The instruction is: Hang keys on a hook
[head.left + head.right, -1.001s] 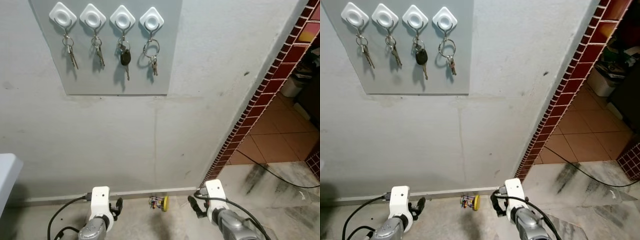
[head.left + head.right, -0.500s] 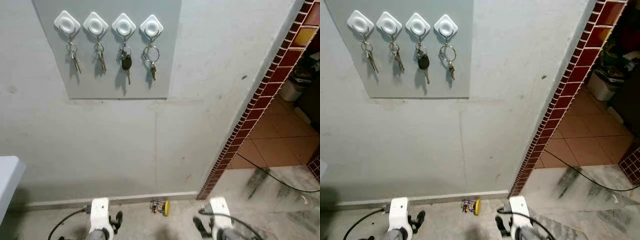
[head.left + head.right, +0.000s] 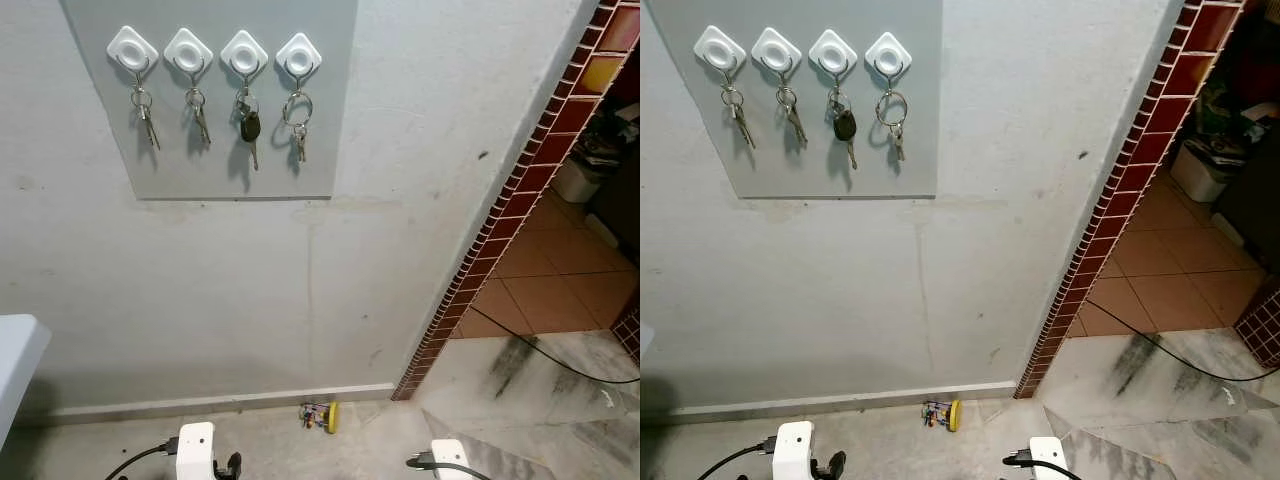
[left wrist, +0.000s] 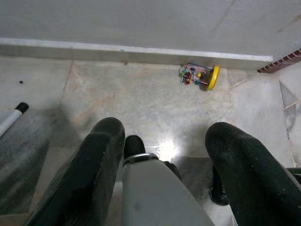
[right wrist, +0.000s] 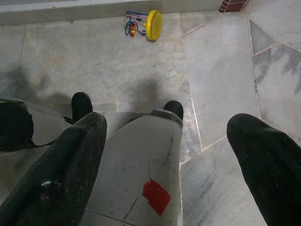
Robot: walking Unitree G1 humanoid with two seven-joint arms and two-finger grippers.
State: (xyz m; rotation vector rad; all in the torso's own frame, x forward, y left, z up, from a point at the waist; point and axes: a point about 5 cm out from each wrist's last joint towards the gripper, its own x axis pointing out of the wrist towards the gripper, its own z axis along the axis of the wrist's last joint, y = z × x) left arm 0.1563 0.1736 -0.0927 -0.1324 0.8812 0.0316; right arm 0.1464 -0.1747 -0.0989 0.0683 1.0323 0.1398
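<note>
All four hooks (image 3: 216, 54) carry keys (image 3: 250, 128); our left gripper (image 4: 164, 162) and right gripper (image 5: 171, 148) hang wide, empty, so we verify seating.

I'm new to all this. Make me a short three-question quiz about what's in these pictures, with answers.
1. How many hooks on the wall board carry keys?
2. True or false: the left gripper is holding a bunch of keys.
3. Where does the yellow toy lie? A) on the board B) on the floor by the wall C) on the tiles past the brick edge

Key
1. All four; each hook carries a bunch.
2. False. Its fingers stand apart over the floor with nothing between them; so do those of the right gripper.
3. B.
</note>
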